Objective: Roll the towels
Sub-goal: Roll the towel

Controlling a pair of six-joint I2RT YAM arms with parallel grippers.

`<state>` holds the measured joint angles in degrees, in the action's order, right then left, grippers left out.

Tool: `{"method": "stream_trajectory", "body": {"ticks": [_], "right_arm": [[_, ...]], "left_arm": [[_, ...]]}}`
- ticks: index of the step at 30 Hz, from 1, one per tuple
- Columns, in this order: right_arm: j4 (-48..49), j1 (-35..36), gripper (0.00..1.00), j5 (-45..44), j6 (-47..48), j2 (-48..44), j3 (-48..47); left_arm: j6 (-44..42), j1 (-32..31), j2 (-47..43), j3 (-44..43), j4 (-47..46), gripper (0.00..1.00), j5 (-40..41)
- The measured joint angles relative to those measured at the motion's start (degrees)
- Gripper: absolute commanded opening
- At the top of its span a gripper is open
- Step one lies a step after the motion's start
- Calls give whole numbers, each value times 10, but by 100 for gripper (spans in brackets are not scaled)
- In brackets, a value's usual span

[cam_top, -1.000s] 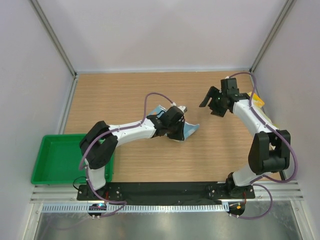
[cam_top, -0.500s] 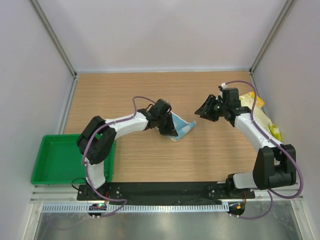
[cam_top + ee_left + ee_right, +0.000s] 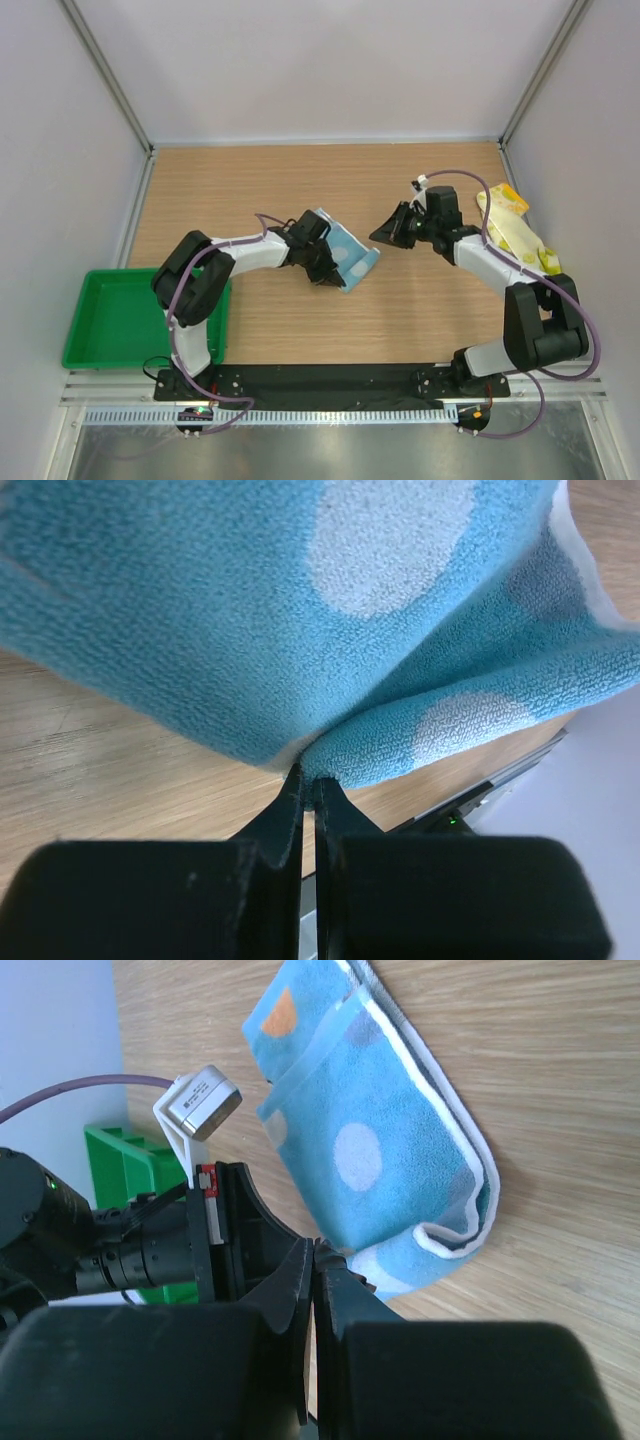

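We are gripping the blue towel [image 3: 250, 630] in our left pincer [image 3: 308, 776] to roll it, holding our right pincer [image 3: 314, 1252] closed, empty.

Green tray [image 3: 110, 320] at near left, wooden table [image 3: 230, 180], white walls [image 3: 320, 70]

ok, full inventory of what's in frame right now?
blue towel: 1, light blue with pale dots, mid-table, folded over
yellow towel: 1, yellow-cream with print, far right of the table, partly under the right arm
tray: 1, green, near left corner, nothing in it
table: 1, light wood, under it all
left gripper: 1, black, shut on a fold of the blue towel
right gripper: 1, black, shut, nothing visible between its fingers, just right of the blue towel
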<state>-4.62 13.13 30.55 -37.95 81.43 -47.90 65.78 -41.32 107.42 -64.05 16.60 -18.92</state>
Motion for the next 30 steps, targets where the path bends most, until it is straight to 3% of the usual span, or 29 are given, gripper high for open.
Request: {"method": "stream_trajectory", "body": {"ticks": [18, 28, 30], "right_arm": [[134, 14, 1, 41, -31, 101, 73], [205, -18, 1, 51, -45, 187, 84], [213, -21, 5, 52, -47, 187, 84]], "left_arm": [[18, 15, 8, 7, -10, 0, -23], [18, 16, 13, 9, -20, 0, -28], [18, 17, 15, 9, -22, 0, -32]]}}
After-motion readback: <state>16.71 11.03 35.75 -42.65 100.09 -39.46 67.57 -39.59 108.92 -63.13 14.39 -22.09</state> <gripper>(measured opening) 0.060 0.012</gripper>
